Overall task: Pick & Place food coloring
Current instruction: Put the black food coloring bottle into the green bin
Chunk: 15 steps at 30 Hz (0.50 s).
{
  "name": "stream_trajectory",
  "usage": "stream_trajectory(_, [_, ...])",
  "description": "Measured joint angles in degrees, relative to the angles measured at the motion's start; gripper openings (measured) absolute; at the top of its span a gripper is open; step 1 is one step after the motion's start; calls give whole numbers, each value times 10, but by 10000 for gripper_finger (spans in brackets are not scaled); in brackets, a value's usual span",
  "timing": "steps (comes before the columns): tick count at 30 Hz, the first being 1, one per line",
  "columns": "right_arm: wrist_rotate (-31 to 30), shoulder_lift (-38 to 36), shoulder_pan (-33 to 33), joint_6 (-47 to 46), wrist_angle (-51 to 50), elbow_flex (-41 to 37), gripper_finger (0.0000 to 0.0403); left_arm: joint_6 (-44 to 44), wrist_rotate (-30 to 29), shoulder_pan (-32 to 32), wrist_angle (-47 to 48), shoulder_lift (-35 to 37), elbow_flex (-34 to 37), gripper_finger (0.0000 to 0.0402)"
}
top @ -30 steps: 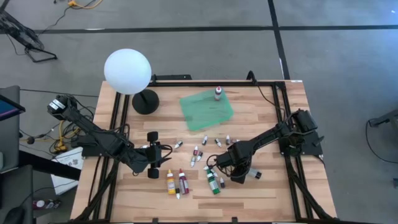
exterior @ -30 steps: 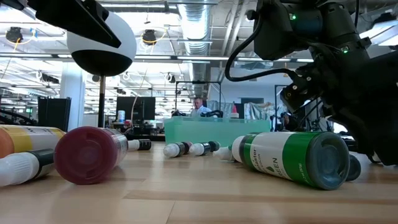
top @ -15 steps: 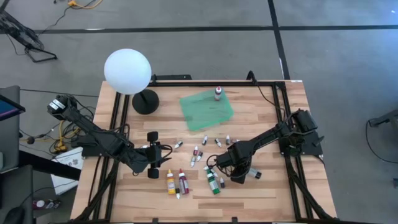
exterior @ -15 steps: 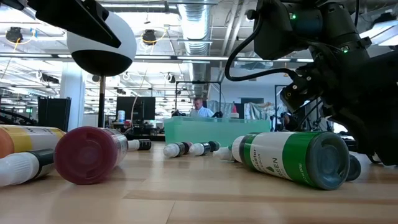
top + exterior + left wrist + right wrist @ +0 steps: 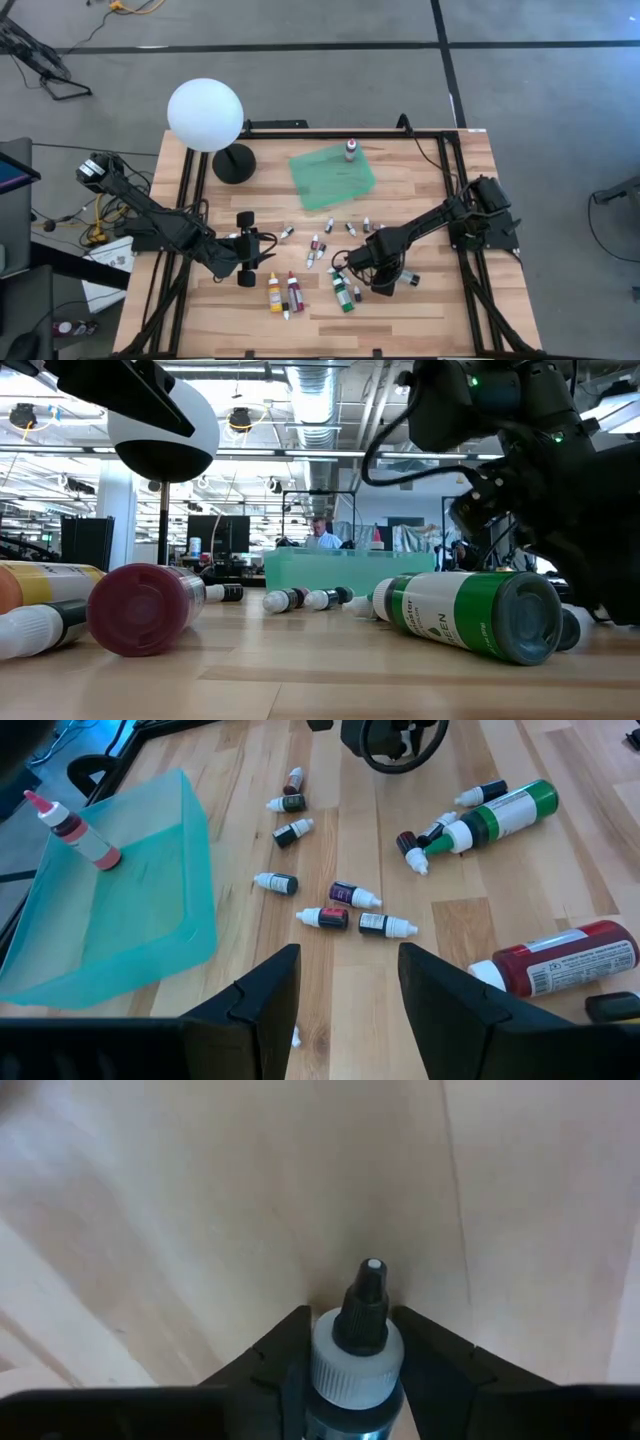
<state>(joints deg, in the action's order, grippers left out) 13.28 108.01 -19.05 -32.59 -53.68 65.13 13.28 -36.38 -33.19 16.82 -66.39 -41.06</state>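
Several food coloring bottles lie on their sides on the wooden table: a yellow one [image 5: 274,292], a red one [image 5: 294,290] and a green one [image 5: 343,292], with tiny droppers [image 5: 340,895] scattered between them and the flat green tray [image 5: 332,175]. One bottle [image 5: 351,150] stands upright in the tray. My right gripper [image 5: 354,266] is low over the table beside the green bottle, shut on a large white-collared, black-tipped bottle [image 5: 357,1345]. My left gripper [image 5: 345,960] is open and hovers left of the bottles, touching nothing. My right gripper pinches the large bottle between its two fingers [image 5: 290,1355], which sit on either side of its white collar [image 5: 357,1358]. The bottle lies across the fingers, its black tip [image 5: 368,1285] sticking out to one side. Whether it rests on the wood does not show.
A white globe lamp [image 5: 205,113] on a black base [image 5: 233,163] stands at the far left of the table. A black frame [image 5: 462,200] runs along the table's edges. Bare wood lies at the near right [image 5: 440,300].
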Motion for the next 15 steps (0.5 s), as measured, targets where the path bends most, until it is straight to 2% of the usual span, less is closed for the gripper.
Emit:
stream_trajectory(4, [-6,0,0,25,0,20,121,0,0,0,0,0,0,165])
stream_trajectory(15, [-77,-1,6,118,-9,109,123,0,0,0,0,0,0,165])
